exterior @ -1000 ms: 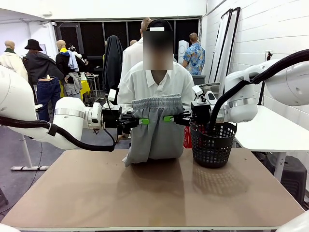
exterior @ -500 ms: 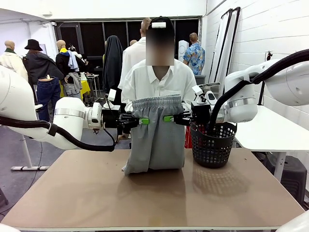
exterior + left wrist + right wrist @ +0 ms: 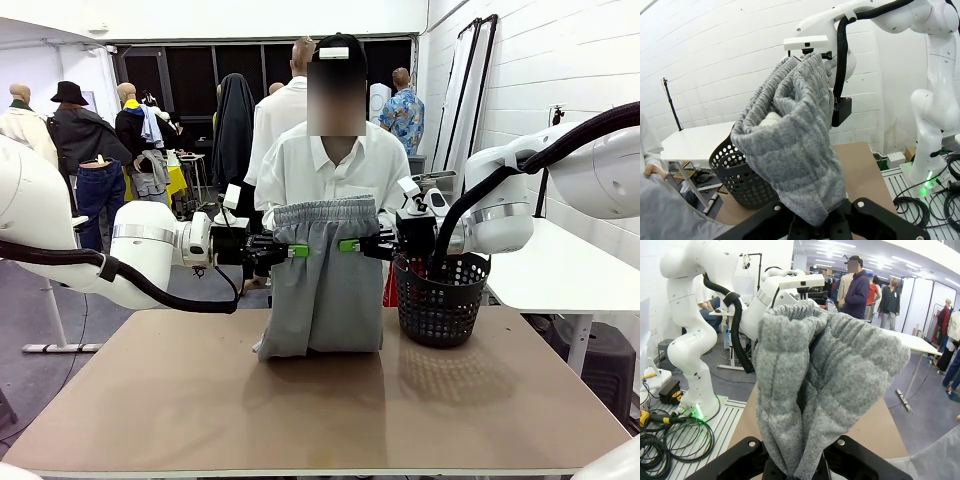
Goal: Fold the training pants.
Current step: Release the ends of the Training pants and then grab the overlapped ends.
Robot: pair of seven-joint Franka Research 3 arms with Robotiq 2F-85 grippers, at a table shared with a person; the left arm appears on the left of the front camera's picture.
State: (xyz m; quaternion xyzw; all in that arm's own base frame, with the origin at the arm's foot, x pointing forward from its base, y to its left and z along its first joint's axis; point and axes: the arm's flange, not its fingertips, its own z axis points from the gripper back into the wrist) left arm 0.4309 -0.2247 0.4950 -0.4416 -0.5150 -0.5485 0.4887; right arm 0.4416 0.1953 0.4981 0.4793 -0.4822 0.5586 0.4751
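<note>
The light grey soft jersey training pants with a gathered elastic waistband (image 3: 325,290) hang upright over the far edge of the brown counter (image 3: 300,410), near its middle. The waistband is uppermost and the legs hang smoothly down to a fold low over the counter surface.

The left gripper (image 3: 297,250) reaches in level from the left and is clamped on the pants' fabric a little below the waistband. The right gripper (image 3: 348,245) reaches in from the right and is clamped on the fabric at about the same height. In the left wrist view a thick fold of grey jersey rises out of the closed fingers of the left gripper (image 3: 815,225). In the right wrist view the right gripper (image 3: 795,470) pinches a bunched fold the same way.

A black round mesh basket (image 3: 440,305) stands on the counter towards its far right corner, just beside the pants. A person in a white collared shirt (image 3: 330,170) stands directly behind the far edge.
</note>
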